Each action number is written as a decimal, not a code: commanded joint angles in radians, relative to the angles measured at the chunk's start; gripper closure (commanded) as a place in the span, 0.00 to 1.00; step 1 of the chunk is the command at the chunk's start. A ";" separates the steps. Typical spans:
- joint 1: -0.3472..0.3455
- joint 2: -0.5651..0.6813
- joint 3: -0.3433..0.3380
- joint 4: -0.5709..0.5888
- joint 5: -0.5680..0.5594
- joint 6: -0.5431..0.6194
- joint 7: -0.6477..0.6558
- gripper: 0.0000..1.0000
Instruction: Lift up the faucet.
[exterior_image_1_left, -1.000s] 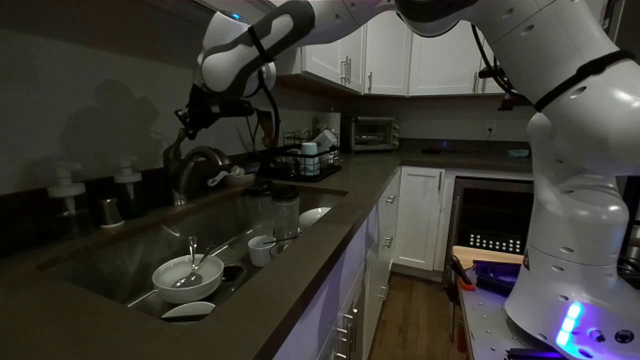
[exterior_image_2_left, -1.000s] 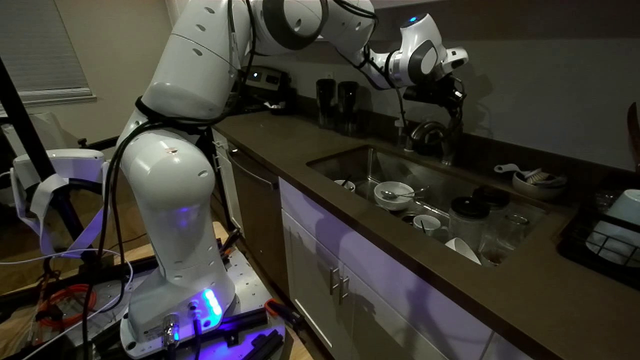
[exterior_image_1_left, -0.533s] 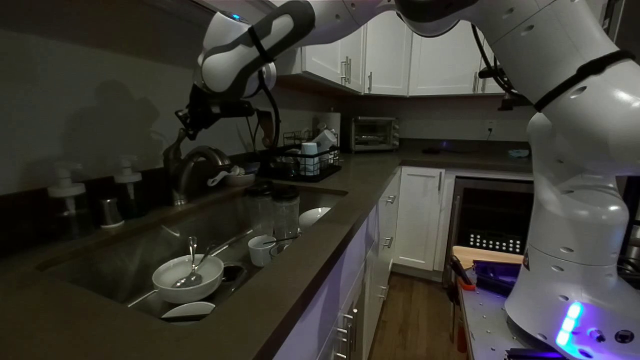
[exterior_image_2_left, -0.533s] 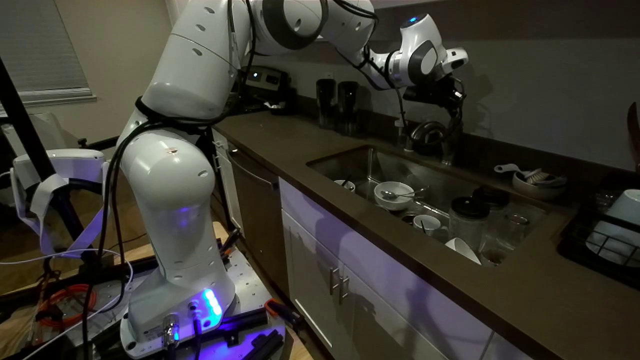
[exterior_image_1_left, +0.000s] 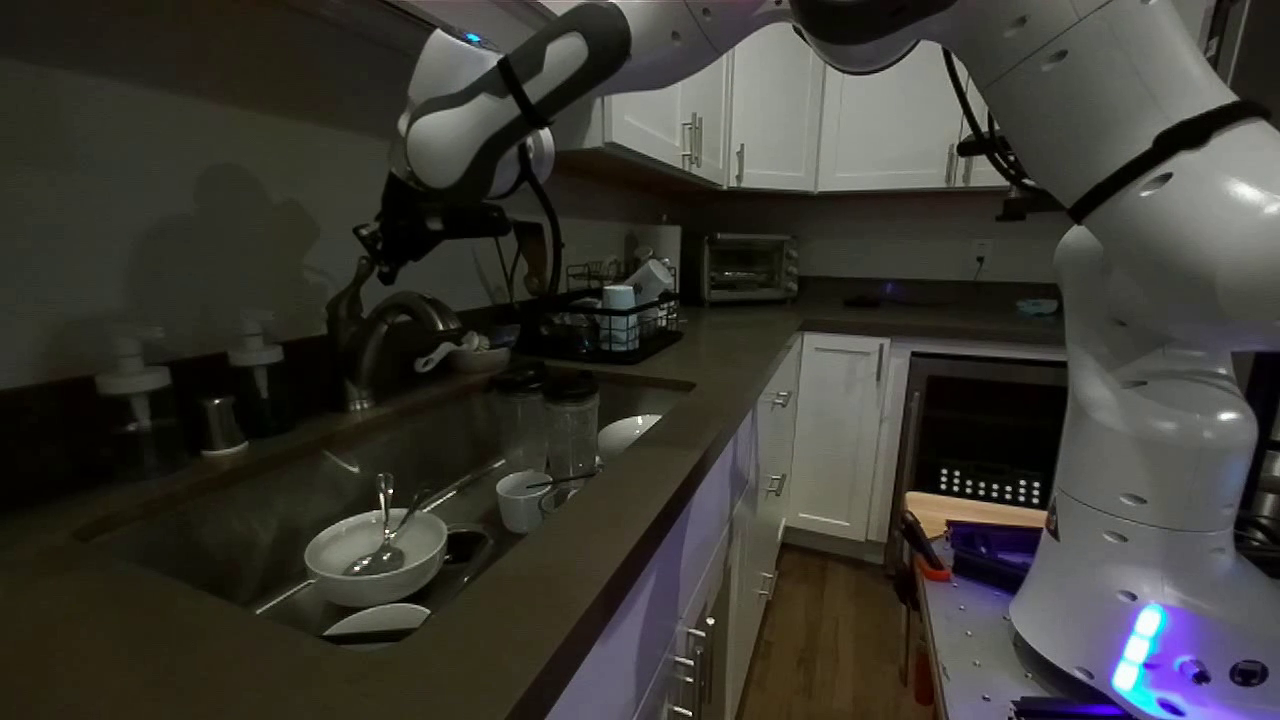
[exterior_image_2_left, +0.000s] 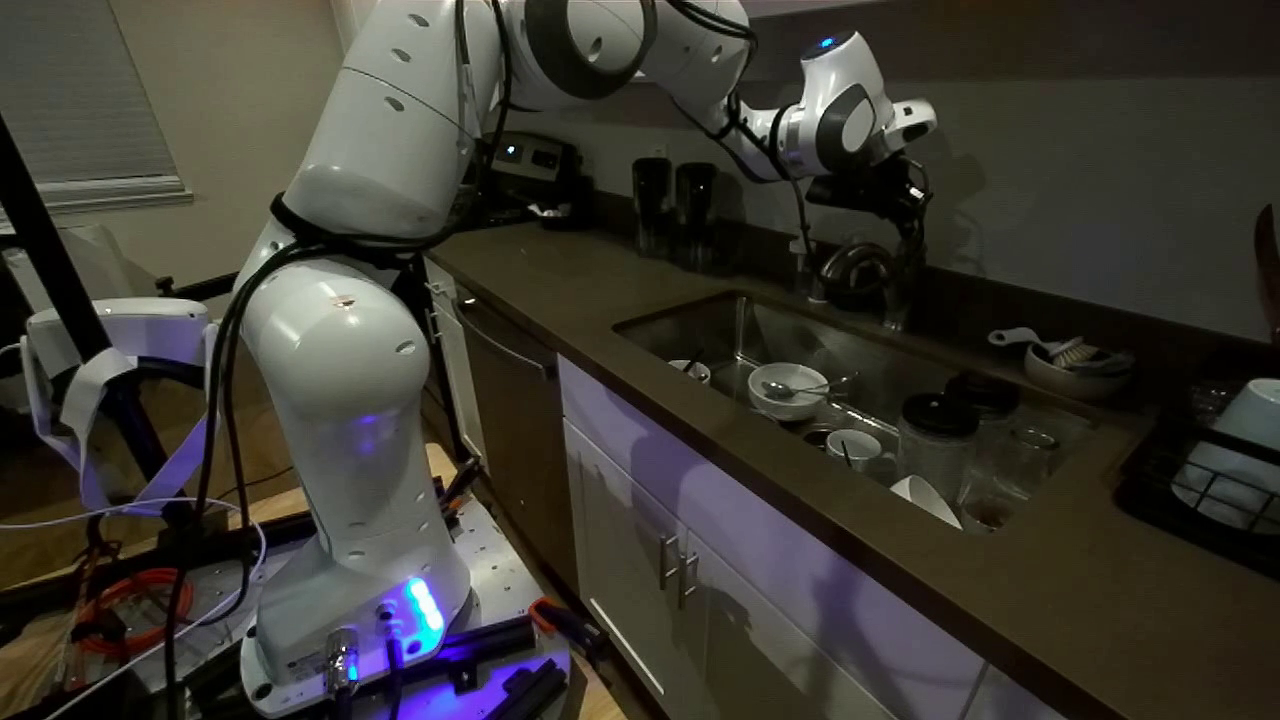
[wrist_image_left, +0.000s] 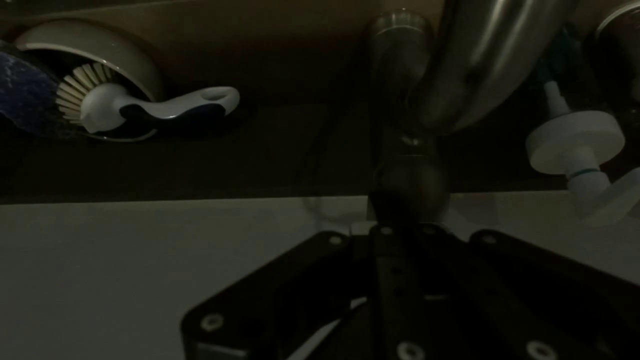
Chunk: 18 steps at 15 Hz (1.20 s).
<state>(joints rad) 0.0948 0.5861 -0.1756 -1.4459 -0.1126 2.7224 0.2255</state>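
Behind the rectangular steel sink (exterior_image_1_left: 262, 502) stands the dark brushed-metal faucet (exterior_image_1_left: 372, 338), arched, with a short curved lever (exterior_image_1_left: 350, 294). Higher behind the sink, the black gripper (wrist_image_left: 407, 231) has its fingers pressed together, seemingly empty. Expect stiff, slick metal; lift under the lever's tip.

faucet (exterior_image_1_left: 373, 340) behind sink (exterior_image_1_left: 270, 500) | bowl (exterior_image_1_left: 352, 590) in sink | spoon (exterior_image_1_left: 376, 561) in bowl
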 joint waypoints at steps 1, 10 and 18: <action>-0.005 -0.047 0.015 -0.064 -0.004 0.013 -0.001 1.00; 0.039 -0.104 0.007 -0.187 -0.025 0.090 0.025 1.00; 0.087 -0.089 -0.050 -0.175 -0.052 0.133 0.034 1.00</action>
<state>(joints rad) 0.1709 0.5184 -0.2034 -1.6080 -0.1249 2.8478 0.2272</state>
